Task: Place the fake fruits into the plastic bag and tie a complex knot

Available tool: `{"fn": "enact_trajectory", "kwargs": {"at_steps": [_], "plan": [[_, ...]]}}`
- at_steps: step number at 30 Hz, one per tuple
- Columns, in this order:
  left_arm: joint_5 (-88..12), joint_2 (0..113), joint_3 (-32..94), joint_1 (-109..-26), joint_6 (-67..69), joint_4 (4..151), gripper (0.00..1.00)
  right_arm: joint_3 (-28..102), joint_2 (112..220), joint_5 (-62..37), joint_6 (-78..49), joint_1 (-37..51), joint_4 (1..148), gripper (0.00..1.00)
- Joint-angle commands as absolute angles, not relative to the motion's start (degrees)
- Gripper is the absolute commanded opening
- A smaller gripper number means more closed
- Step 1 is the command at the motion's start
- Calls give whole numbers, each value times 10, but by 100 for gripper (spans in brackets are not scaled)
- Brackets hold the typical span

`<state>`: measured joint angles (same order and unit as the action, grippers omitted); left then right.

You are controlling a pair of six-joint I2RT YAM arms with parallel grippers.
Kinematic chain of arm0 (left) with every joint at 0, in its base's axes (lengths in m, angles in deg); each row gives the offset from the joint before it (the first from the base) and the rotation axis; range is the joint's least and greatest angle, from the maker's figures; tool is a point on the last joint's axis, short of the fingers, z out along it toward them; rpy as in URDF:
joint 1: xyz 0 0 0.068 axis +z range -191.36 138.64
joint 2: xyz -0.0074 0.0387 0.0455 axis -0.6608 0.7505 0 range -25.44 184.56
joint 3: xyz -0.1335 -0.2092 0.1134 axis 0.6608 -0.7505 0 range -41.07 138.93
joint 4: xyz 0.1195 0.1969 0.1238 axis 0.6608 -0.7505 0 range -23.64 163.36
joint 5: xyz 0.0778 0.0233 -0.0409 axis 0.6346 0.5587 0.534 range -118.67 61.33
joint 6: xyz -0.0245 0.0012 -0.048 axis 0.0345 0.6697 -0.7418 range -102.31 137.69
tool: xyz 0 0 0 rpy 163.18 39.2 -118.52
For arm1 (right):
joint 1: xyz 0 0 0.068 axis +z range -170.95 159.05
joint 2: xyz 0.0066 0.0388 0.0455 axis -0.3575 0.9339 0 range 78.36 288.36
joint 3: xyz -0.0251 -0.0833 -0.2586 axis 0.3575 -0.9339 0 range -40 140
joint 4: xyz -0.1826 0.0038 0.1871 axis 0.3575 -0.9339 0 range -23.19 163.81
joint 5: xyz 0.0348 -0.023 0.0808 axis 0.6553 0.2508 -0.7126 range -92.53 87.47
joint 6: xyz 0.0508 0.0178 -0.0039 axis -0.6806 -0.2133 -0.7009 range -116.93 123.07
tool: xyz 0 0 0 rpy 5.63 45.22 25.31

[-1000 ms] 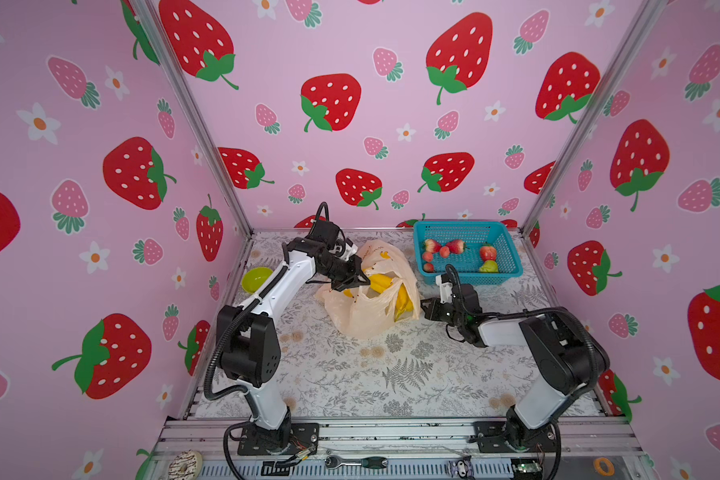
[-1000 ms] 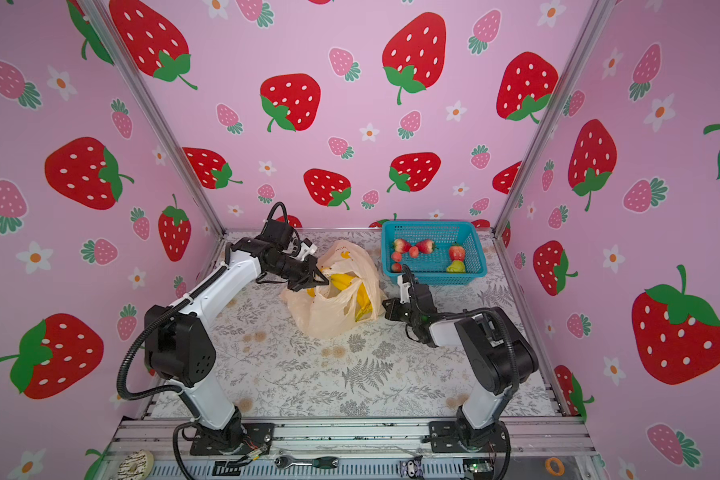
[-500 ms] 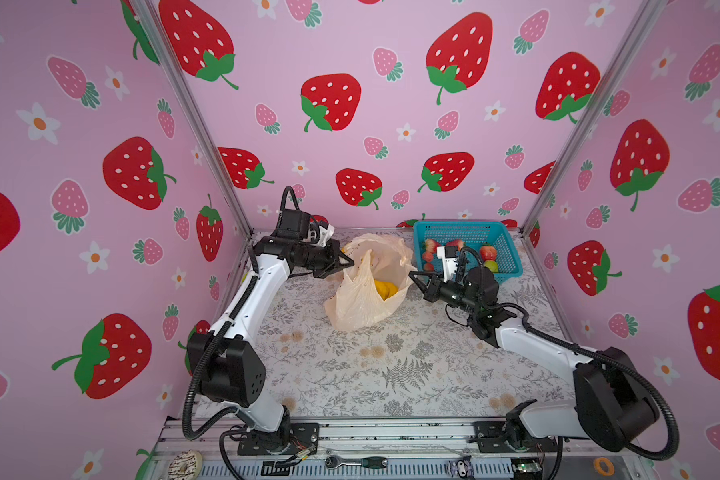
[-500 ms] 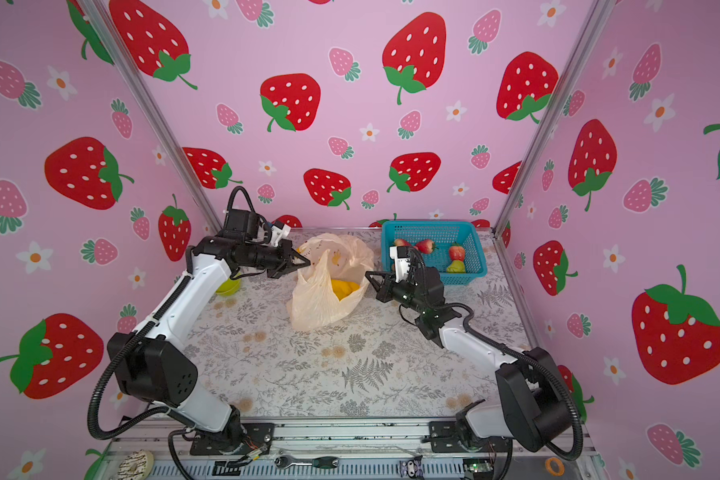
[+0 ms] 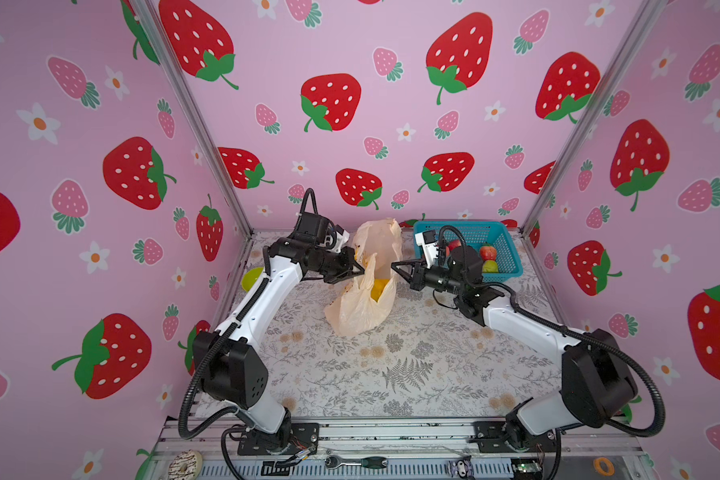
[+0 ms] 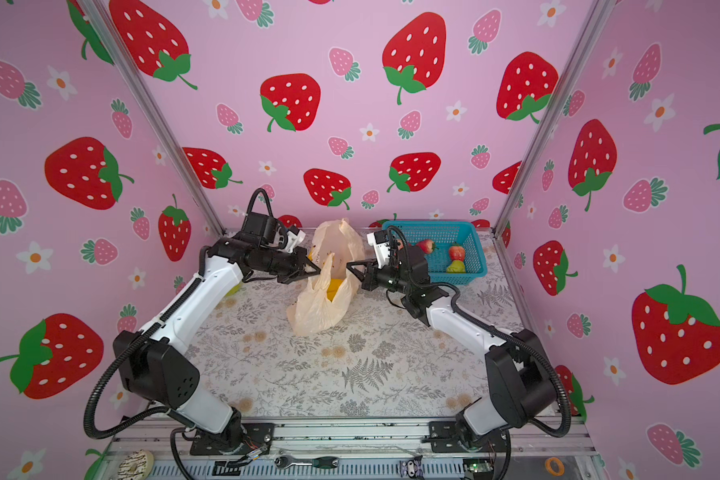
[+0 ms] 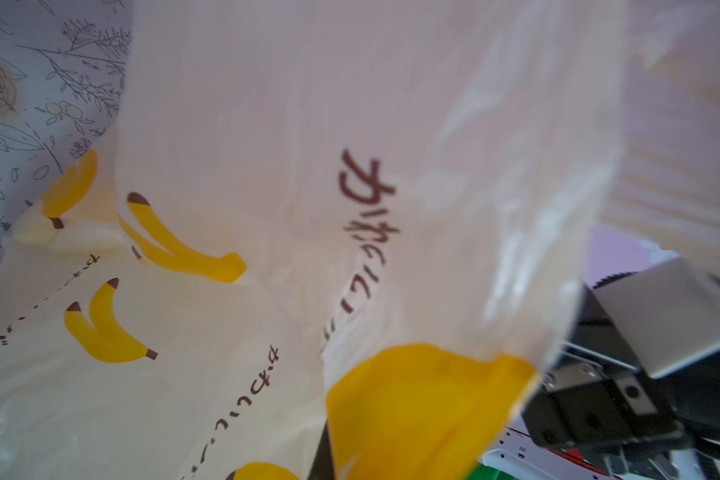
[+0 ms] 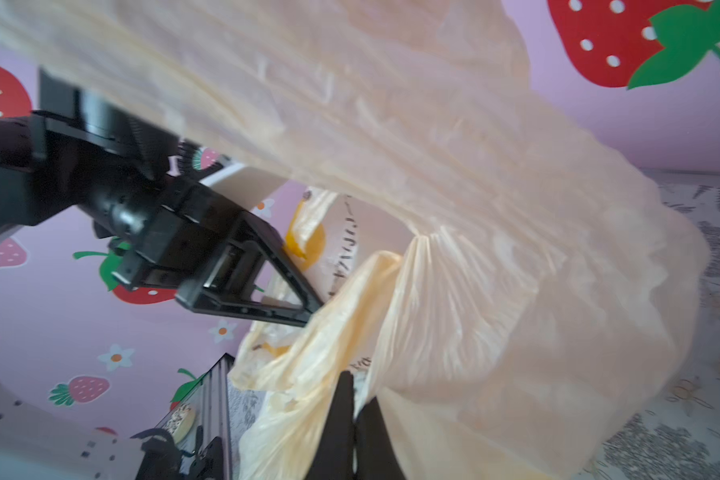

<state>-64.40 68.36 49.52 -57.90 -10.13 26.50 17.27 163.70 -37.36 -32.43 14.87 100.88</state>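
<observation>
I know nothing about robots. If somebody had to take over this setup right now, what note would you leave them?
Grippers: the left gripper is shut on the plastic bag at one side of its mouth. The right gripper is shut on the opposite side. The mouth is held up between them.
Things: the bananas are inside the bag. Two strawberries and the green fruit lie in the blue basket.
Done: bananas bagged.
Left: tie the handles, which are not tied yet.
</observation>
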Motion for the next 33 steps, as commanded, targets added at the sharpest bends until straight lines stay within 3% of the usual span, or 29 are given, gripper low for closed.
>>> {"fn": "enact_trajectory", "kwargs": {"at_steps": [1,10,13,28,33], "plan": [[-600,684,502,-570,-77,232,0,183,1594,-373,-319,132,1033,0],[-702,599,488,-502,-188,344,0,129,1561,-353,-321,81,1027,0],[-688,581,487,-494,-196,358,0,132,1562,-364,-311,79,1023,0],[-679,617,413,-497,-158,359,0,130,1705,-394,-243,34,971,0],[-710,621,378,-501,-185,410,0,131,1702,-378,-199,1,909,16]]}}
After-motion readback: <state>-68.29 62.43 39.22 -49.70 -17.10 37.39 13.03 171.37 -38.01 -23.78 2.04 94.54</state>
